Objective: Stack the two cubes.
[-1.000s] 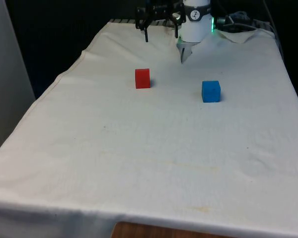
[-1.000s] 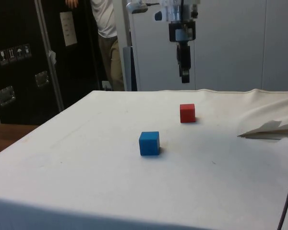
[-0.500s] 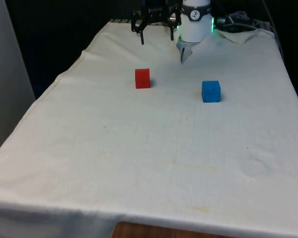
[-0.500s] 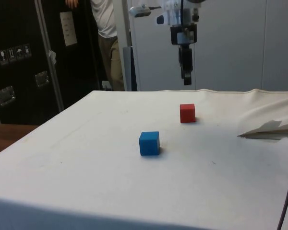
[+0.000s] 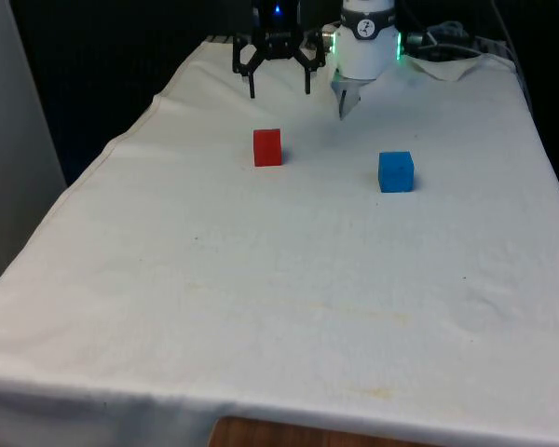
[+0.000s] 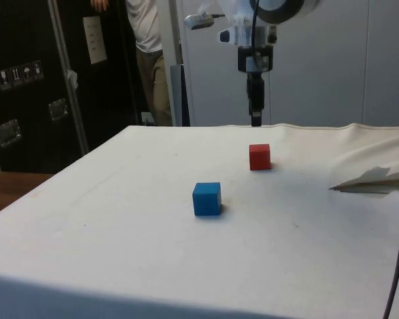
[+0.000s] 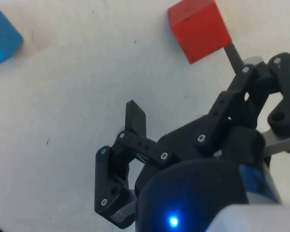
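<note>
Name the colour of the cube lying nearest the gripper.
Red. The red cube shows best in the front view, just below the gripper.

The gripper [image 5: 279,82] is descending and shifting toward the front view's left, closing on the red cube [image 5: 267,147] from above and behind. Its fingers [image 5: 252,79] are turning to face the front camera squarely, spread apart.
</note>
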`<state>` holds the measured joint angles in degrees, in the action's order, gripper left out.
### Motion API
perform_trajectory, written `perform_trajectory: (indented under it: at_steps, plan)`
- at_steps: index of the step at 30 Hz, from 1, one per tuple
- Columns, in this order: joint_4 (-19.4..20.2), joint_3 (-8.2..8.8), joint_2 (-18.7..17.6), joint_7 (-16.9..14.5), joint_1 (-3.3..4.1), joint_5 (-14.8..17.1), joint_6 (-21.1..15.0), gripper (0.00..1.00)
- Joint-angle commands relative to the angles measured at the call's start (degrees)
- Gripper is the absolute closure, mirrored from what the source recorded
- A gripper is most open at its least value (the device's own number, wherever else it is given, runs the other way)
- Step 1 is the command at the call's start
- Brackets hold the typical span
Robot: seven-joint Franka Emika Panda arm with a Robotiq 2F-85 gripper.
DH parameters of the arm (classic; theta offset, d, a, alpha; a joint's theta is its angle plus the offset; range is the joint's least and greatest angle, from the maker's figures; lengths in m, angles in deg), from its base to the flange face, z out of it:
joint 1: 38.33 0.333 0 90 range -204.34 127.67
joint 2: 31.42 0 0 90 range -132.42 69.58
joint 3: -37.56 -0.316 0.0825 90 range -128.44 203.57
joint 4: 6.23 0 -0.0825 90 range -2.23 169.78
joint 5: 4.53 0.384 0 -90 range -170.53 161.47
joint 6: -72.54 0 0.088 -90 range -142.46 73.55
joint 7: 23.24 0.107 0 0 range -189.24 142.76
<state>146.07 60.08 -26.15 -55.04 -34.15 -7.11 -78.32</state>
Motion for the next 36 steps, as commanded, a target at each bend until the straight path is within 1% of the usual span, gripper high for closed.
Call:
perform_trajectory:
  at_steps: [1, 2, 3, 4, 5, 12, 17, 20, 21, 22, 30, 31, 32, 36]
  plan:
    - [0.34, 0.11, -0.40, -0.11, -0.06, 0.00, -1.66, 0.00]
    - [0.40, 0.11, -0.63, 0.06, 0.00, -0.06, -2.12, 0.00]
    - [0.23, 0.11, -0.57, 0.00, 0.00, 0.00, -1.26, 0.00]
    - [0.40, 0.06, -0.80, 0.17, 0.00, -0.11, -2.41, 0.00]
    - [0.46, 0.06, -0.97, 0.29, 0.00, -0.17, -2.64, 0.00]
    - [0.29, 0.23, -1.03, 0.00, 0.00, 0.06, -2.18, 0.00]
    - [0.46, 0.74, -1.72, -1.49, 0.29, 1.66, -2.41, 0.00]
    - [0.00, 0.80, -2.98, -2.92, 0.34, 3.55, -2.23, 0.00]
    - [-0.17, 0.74, -3.21, -1.83, 0.00, 2.06, -2.12, 0.00]
    - [-0.11, 0.80, -3.38, -3.44, 0.29, 4.13, -2.23, 0.00]
    - [-1.60, 0.52, -6.82, -7.68, 0.11, 9.51, -2.01, 0.00]
    - [-1.60, 0.74, -6.93, -6.59, 0.06, 7.96, -2.12, 0.00]
    - [-1.72, 0.52, -7.05, -7.85, 0.06, 9.74, -2.01, 0.00]
    - [-1.66, 0.57, -7.51, -7.79, 0.11, 9.68, -2.35, 0.00]
